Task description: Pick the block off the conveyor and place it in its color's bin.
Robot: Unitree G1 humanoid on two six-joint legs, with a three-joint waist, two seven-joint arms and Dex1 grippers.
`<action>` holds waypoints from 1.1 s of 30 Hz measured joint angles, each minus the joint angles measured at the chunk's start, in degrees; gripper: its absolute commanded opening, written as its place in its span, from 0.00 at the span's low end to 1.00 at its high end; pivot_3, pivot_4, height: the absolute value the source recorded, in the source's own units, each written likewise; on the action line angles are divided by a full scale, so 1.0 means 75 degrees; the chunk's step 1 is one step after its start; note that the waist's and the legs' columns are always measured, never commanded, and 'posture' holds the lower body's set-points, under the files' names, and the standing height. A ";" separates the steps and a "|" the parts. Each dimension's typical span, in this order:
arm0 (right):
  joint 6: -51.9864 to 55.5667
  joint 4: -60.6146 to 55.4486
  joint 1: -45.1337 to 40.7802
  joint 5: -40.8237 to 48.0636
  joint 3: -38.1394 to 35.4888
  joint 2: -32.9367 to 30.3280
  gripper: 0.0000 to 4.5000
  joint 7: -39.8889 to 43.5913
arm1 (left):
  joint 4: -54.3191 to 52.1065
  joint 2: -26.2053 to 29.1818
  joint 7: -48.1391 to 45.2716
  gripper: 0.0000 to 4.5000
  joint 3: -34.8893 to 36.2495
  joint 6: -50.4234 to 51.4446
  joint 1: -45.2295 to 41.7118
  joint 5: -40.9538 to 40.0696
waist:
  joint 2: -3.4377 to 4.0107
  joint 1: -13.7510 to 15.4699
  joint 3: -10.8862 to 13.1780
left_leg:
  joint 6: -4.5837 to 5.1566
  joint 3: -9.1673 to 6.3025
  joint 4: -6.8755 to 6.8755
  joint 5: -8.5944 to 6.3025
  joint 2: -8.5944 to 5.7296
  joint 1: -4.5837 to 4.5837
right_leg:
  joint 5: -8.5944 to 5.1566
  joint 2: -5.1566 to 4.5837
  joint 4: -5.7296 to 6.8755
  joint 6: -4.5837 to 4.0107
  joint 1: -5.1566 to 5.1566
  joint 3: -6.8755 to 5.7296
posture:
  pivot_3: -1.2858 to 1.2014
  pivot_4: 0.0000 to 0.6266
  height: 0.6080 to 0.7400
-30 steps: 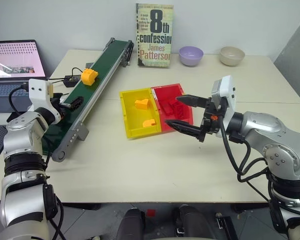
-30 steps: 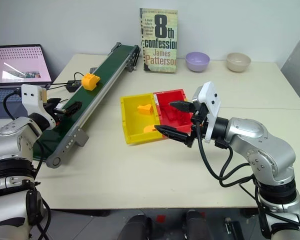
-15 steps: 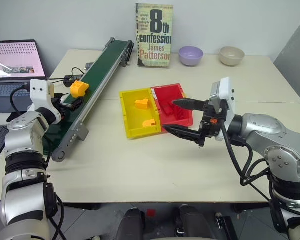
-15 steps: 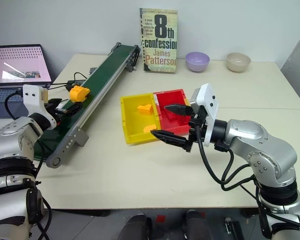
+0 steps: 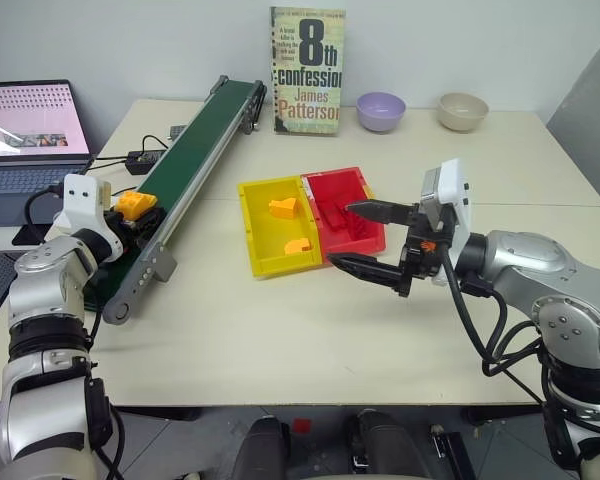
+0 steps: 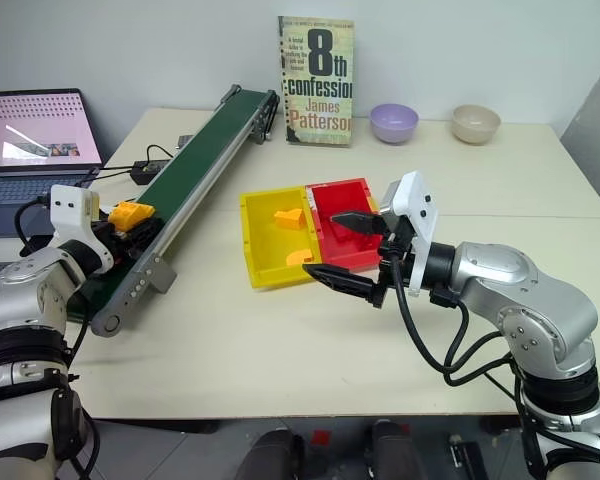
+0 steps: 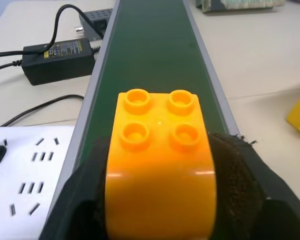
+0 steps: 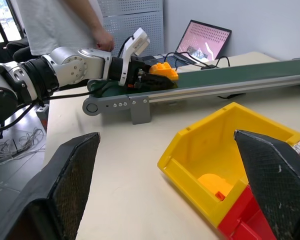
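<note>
two bowls (image 5: pixel 381 110), two bins (image 5: pixel 270 226), one book (image 5: pixel 308 70)

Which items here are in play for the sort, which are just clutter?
In play: block, left gripper closing on it, conveyor, yellow bin.
Clutter: red bin, book, purple bowl, beige bowl, laptop, power adapter.

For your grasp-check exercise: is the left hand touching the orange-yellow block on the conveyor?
Not clearly touching yet. The left wrist view shows the left hand with both fingers still closing on the block's sides.

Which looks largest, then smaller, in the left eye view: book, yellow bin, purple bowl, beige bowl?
1. Book
2. Yellow bin, nearer the camera, so unsure against the book
3. Purple bowl and beige bowl look alike
</note>
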 measured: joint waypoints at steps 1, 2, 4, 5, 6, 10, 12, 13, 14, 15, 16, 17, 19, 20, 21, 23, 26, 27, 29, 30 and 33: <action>0.0000 -0.0006 -0.0002 0.0017 0.0000 -0.0011 1.00 0.0014 | -0.0271 0.0032 0.0018 0.42 0.0050 0.0150 0.0151 -0.0037 | 0.0000 -0.0001 0.0000 | 0.0000 0.0002 0.0000 0.0000 0.0001 0.0000 | 0.0000 0.0000 -0.0002 0.0000 -0.0001 0.0000 | 0.52 0.24 1.00; 0.0001 -0.0008 0.0002 0.0038 -0.0014 -0.0066 1.00 0.0018 | -0.0557 0.0077 0.0028 0.37 0.0117 0.0305 0.0321 -0.0106 | 0.0000 -0.0003 0.0000 | 0.0000 0.0004 0.0000 0.0000 0.0002 0.0002 | 0.0000 -0.0005 0.0000 0.0000 0.0000 0.0004 | 0.52 0.24 1.00; 0.0001 -0.0009 0.0000 0.0059 -0.0026 -0.0087 1.00 0.0016 | -0.0834 0.0150 0.0059 0.35 0.0152 0.0493 0.0493 -0.0144 | 0.0000 -0.0003 0.0000 | 0.0000 0.0000 0.0000 0.0000 0.0004 0.0001 | 0.0000 -0.0005 -0.0001 0.0000 0.0000 0.0003 | 0.52 0.24 1.00; 0.0003 -0.0008 0.0000 0.0096 -0.0032 -0.0099 1.00 0.0014 | -0.1052 0.0186 0.0061 0.34 0.0204 0.0625 0.0640 -0.0183 | 0.0001 -0.0005 0.0000 | 0.0000 0.0001 -0.0001 0.0000 0.0005 0.0002 | 0.0000 -0.0005 -0.0001 -0.0001 -0.0001 0.0004 | 0.52 0.24 1.00; 0.0008 -0.0008 -0.0003 0.0142 -0.0045 -0.0104 1.00 0.0011 | -0.1177 0.0187 0.0074 0.34 0.0239 0.0698 0.0706 -0.0207 | 0.0001 -0.0004 0.0000 | 0.0000 -0.0002 -0.0001 0.0000 0.0006 0.0001 | -0.0001 -0.0005 -0.0001 -0.0001 -0.0001 0.0003 | 0.52 0.24 1.00; 0.0044 0.0003 -0.0168 0.0230 -0.0109 -0.0153 1.00 -0.0056 | -0.1548 0.0196 0.0139 0.34 0.0290 0.1015 0.0764 -0.0291 | 0.0000 0.0012 0.0000 | 0.0000 -0.0008 0.0000 0.0000 0.0005 0.0001 | -0.0001 -0.0004 -0.0001 -0.0001 0.0001 0.0001 | 0.52 0.24 1.00; 0.0046 0.0003 -0.0146 0.0226 -0.0128 -0.0176 1.00 -0.0164 | -0.1658 0.0199 0.0126 0.34 0.0284 0.1113 0.0700 -0.0299 | 0.0000 0.0011 0.0000 | 0.0000 -0.0002 0.0000 0.0000 0.0003 0.0002 | -0.0001 -0.0004 -0.0001 -0.0001 0.0001 0.0001 | 0.52 0.24 1.00; 0.0049 0.0001 -0.0103 0.0223 -0.0129 -0.0182 1.00 -0.0208 | -0.1674 0.0199 0.0119 0.34 0.0275 0.1146 0.0615 -0.0305 | 0.0000 0.0012 0.0000 | 0.0000 -0.0004 0.0001 0.0000 0.0003 0.0000 | -0.0001 -0.0003 -0.0002 -0.0001 0.0001 0.0001 | 0.52 0.24 1.00; 0.0048 -0.0009 -0.0050 0.0214 -0.0128 -0.0194 1.00 -0.0269 | -0.1685 0.0198 0.0105 0.34 0.0261 0.1175 0.0506 -0.0313 | 0.0000 0.0015 0.0000 | 0.0000 -0.0004 0.0001 0.0000 0.0001 -0.0002 | -0.0001 -0.0002 -0.0003 -0.0001 0.0001 0.0001 | 0.52 0.24 1.00; 0.0045 -0.0027 0.0037 0.0196 -0.0129 -0.0213 1.00 -0.0326 | -0.1724 0.0197 0.0070 0.34 0.0237 0.1204 0.0384 -0.0320 | -0.0001 0.0020 0.0000 | 0.0000 -0.0005 0.0001 0.0000 0.0000 -0.0003 | -0.0001 -0.0002 -0.0004 -0.0001 0.0001 0.0001 | 0.52 0.24 1.00; 0.0048 -0.0050 0.0153 0.0156 -0.0120 -0.0239 1.00 -0.0455 | -0.1790 0.0188 -0.0031 0.34 0.0117 0.1293 0.0141 -0.0332 | 0.0000 0.0028 0.0000 | 0.0000 -0.0005 0.0001 0.0000 -0.0005 -0.0005 | -0.0001 0.0004 -0.0004 -0.0001 0.0001 0.0000 | 0.52 0.24 1.00; 0.0050 -0.0085 0.0194 0.0106 -0.0116 -0.0245 1.00 -0.0566 | -0.1841 0.0139 -0.0092 0.34 -0.0001 0.1336 -0.0048 -0.0342 | 0.0000 0.0033 0.0000 | 0.0000 -0.0002 0.0001 0.0000 -0.0010 -0.0005 | -0.0001 0.0007 -0.0004 -0.0001 0.0001 0.0001 | 0.52 0.24 1.00; 0.0050 -0.0224 0.0218 -0.0046 -0.0114 -0.0264 1.00 -0.0759 | -0.1902 -0.0034 -0.0229 0.34 -0.0263 0.1369 -0.0393 -0.0353 | 0.0000 0.0037 0.0000 | 0.0000 0.0006 0.0002 0.0000 -0.0014 -0.0004 | -0.0001 0.0008 -0.0005 0.0000 0.0001 0.0003 | 0.52 0.24 1.00; 0.0051 -0.0320 0.0283 -0.0085 -0.0135 -0.0264 1.00 -0.0950 | -0.1895 -0.0288 -0.0292 0.34 -0.0499 0.1380 -0.0715 -0.0321 | -0.0002 0.0068 -0.0001 | 0.0000 0.0001 0.0008 0.0000 -0.0020 -0.0010 | -0.0001 0.0007 -0.0007 0.0001 0.0003 -0.0001 | 0.52 0.24 1.00; 0.0062 -0.0407 0.0331 -0.0113 -0.0112 -0.0215 1.00 -0.1147 | -0.1927 -0.0648 -0.0454 0.34 -0.0919 0.1366 -0.1060 -0.0292 | -0.0005 0.0095 -0.0002 | 0.0000 0.0004 0.0012 0.0000 -0.0024 -0.0014 | 0.0000 0.0008 -0.0009 0.0002 0.0004 -0.0001 | 0.52 0.24 1.00; 0.0070 -0.0492 0.0366 -0.0137 -0.0113 -0.0188 1.00 -0.1269 | -0.1935 -0.0870 -0.0589 0.34 -0.1208 0.1343 -0.1244 -0.0262 | -0.0005 0.0088 -0.0002 | 0.0000 0.0013 0.0012 0.0000 -0.0023 -0.0013 | 0.0000 0.0008 -0.0011 0.0003 0.0002 0.0006 | 0.52 0.24 1.00; 0.0088 -0.0802 0.0722 -0.0373 -0.0096 -0.0233 1.00 -0.1649 | -0.1307 -0.1841 -0.1052 0.34 -0.2135 0.0895 -0.2171 0.0051 | -0.0008 0.0135 -0.0004 | 0.0000 0.0020 0.0012 0.0000 -0.0031 -0.0026 | 0.0000 0.0010 -0.0026 0.0004 0.0005 -0.0006 | 0.52 0.24 1.00; 0.0097 -0.0856 0.0806 -0.0380 -0.0085 -0.0232 1.00 -0.1692 | -0.1175 -0.2003 -0.1146 0.34 -0.2311 0.0751 -0.2305 0.0122 | -0.0008 0.0135 -0.0003 | 0.0001 0.0026 0.0012 0.0000 -0.0027 -0.0025 | 0.0000 0.0014 -0.0027 0.0004 0.0002 -0.0001 | 0.52 0.24 1.00; 0.0113 -0.1020 0.1060 -0.0414 -0.0096 -0.0234 1.00 -0.1880 | -0.0507 -0.2350 -0.1352 0.34 -0.2777 0.0173 -0.2584 0.0468 | -0.0006 0.0036 -0.0003 | 0.0003 0.0026 0.0005 -0.0001 -0.0027 -0.0017 | 0.0000 0.0024 -0.0031 0.0004 0.0000 0.0014 | 0.52 0.24 1.00; 0.0120 -0.1065 0.1109 -0.0439 -0.0096 -0.0233 1.00 -0.1949 | -0.0256 -0.2406 -0.1365 0.34 -0.2872 0.0006 -0.2612 0.0572 | -0.0006 -0.0035 -0.0003 | 0.0003 0.0029 0.0003 -0.0002 -0.0026 -0.0018 | 0.0000 0.0030 -0.0032 0.0004 -0.0004 0.0019 | 0.52 0.24 1.00; 0.0119 -0.1245 0.1366 -0.0474 -0.0151 -0.0240 1.00 -0.2133 | 0.0746 -0.2527 -0.1435 0.50 -0.2917 -0.0468 -0.2740 0.0789 | -0.0006 -0.0121 -0.0002 | 0.0004 0.0015 0.0000 -0.0002 -0.0018 -0.0019 | 0.0000 0.0056 -0.0028 0.0004 -0.0009 0.0005 | 0.52 0.24 1.00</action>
